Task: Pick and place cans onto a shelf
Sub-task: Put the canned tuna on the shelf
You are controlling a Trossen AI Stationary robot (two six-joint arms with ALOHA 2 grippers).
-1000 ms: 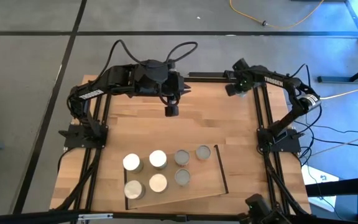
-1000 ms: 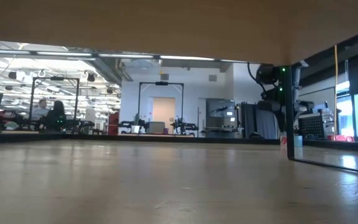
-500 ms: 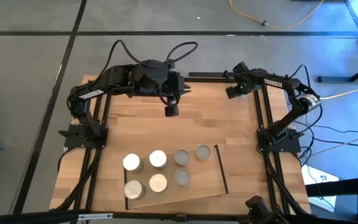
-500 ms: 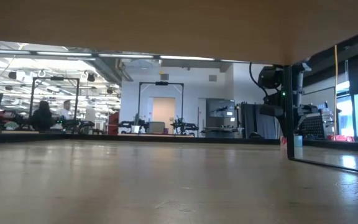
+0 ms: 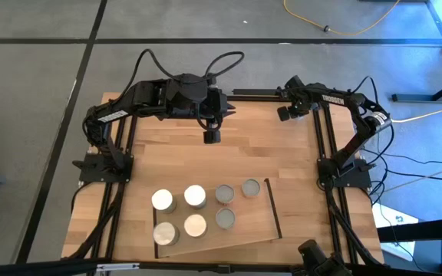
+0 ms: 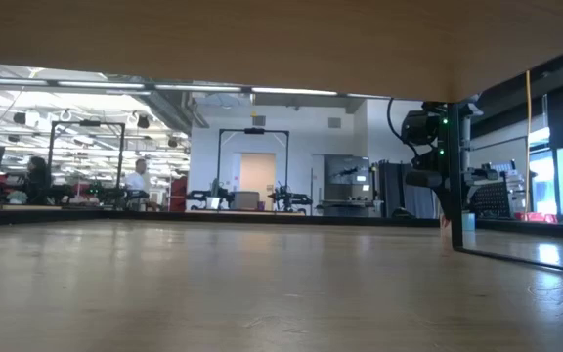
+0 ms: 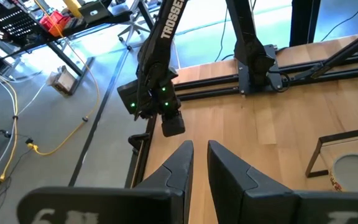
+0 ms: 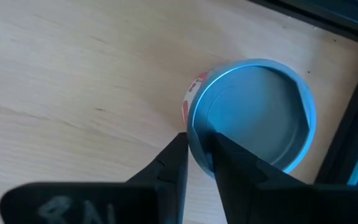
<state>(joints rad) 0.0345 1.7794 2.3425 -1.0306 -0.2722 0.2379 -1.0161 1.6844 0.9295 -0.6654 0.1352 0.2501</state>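
Several cans with white, cream or grey tops [image 5: 195, 196] stand upright on the light-wood shelf [image 5: 252, 227] near the table's front edge. One more can with a metal top and a red-marked side [image 8: 257, 115] stands on the tabletop at the far right corner. My right gripper [image 5: 284, 114] is partly open and hovers over this can's edge, as the right wrist view [image 8: 199, 146] shows; I see no touch. My left gripper [image 5: 212, 138] is slightly open and empty over the far middle of the table, and it also shows in the left wrist view [image 7: 197, 149].
The shelf's black bars [image 5: 273, 207] stand along its left and right sides. The table's black frame rail [image 8: 353, 118] runs close beside the corner can. Bare tabletop [image 5: 259, 153] lies between the arms and the shelf. People sit far off in the room [image 6: 137, 178].
My right gripper has barely moved sideways and has come somewhat lower in the low view. Its fingers stay partly open. The cans have kept still.
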